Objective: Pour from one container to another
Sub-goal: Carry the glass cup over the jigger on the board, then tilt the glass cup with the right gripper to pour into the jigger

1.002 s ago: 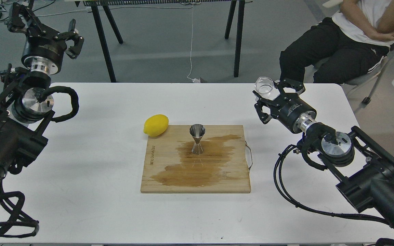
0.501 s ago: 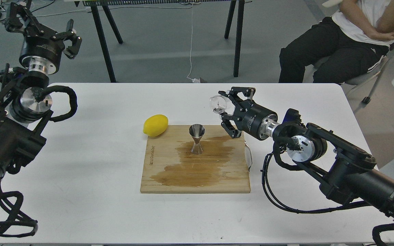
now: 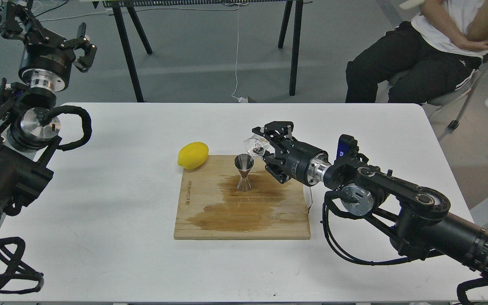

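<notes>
The steel hourglass jigger [image 3: 243,172] stands upright on the wooden cutting board [image 3: 210,220], in the middle of a dark wet stain. My right gripper [image 3: 265,146] is shut on the small clear glass cup [image 3: 253,146], which is tipped to the left with its rim just above and right of the jigger's mouth. No stream of liquid can be made out. My left gripper [image 3: 45,29] is held high at the far left, off the table, with its fingers spread open and nothing in them.
A yellow lemon [image 3: 193,155] lies on the white table [image 3: 112,212] touching the board's back left corner. A metal handle [image 3: 310,195] sticks out from the board's right edge. A seated person [image 3: 422,46] is beyond the table's far right.
My right arm has swept left with the glass cup, from the table's back right to just over the jigger, tilting the cup. The left gripper barely moved.
</notes>
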Controlling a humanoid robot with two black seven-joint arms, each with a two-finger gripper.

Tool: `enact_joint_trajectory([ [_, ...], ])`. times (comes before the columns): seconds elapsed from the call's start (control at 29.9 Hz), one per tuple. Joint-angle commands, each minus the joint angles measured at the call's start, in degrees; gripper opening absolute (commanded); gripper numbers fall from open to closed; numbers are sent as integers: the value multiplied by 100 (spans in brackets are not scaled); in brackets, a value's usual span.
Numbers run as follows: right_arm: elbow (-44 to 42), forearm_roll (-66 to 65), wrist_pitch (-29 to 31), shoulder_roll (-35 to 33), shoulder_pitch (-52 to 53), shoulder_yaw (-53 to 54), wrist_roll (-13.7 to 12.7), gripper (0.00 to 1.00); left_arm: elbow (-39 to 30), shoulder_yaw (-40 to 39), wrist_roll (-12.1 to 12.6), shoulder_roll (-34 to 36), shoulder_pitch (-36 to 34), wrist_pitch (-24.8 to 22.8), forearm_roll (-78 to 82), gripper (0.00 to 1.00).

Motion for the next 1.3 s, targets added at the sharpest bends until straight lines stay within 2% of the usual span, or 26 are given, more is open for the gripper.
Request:
enact_joint_trajectory([
  [0.0, -7, -371, -45, 0, 14, -48, 48, 38, 1, 1, -1, -1, 17, -6, 2, 100],
  [0.53, -103, -723, -247, 238, 295, -320, 83, 38, 1, 1, -1, 17, 17, 2, 2, 100],
  [0.83, -103, -1312, -432, 203, 295, -382, 189, 39, 1, 1, -1, 17, 17, -6, 2, 100],
  [1.0, -182, -1865, -607, 238, 269, -400, 356, 39, 1, 1, -1, 17, 17, -6, 2, 100],
  [1.27, -200, -2235, -827, 238, 225, -400, 408, 38, 62, 1, -10, 17, 17, -24, 2, 100],
])
